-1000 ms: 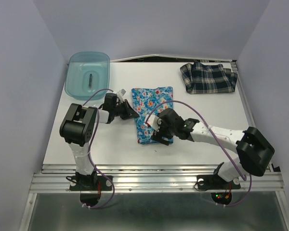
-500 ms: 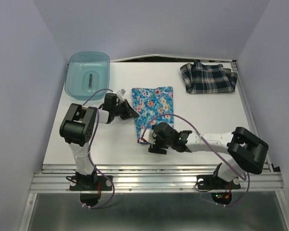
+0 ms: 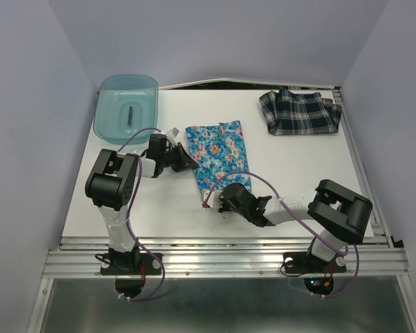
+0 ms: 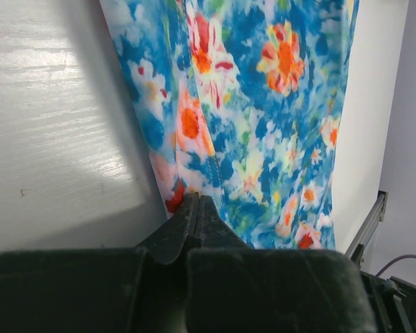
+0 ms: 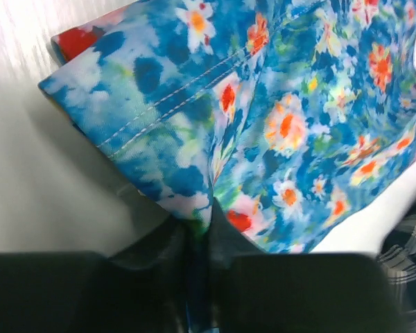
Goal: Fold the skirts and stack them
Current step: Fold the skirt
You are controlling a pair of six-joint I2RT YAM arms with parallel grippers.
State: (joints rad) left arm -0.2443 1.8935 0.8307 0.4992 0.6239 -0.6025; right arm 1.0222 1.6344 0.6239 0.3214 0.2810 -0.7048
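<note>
The bright blue floral skirt (image 3: 218,156) lies lengthwise in the middle of the table, folded into a narrow strip. My left gripper (image 3: 193,165) is at its left edge, jaws shut on the cloth's edge (image 4: 197,201). At the skirt's near end, my right gripper (image 3: 218,201) is shut on the hem. In the right wrist view the floral skirt (image 5: 284,104) bunches up and runs in between the closed fingers of the right gripper (image 5: 200,220). The navy-and-white plaid skirt (image 3: 299,112) lies folded at the back right, away from both grippers.
A translucent teal bin (image 3: 127,105) with a small dark object inside stands at the back left. White table (image 3: 305,166) stretches between the floral skirt and the right edge. Purple walls close in the left, back and right sides.
My right gripper moved down and closed on the floral skirt's near hem. The skirt drew narrower and shifted slightly left. The left gripper stayed shut in place.
</note>
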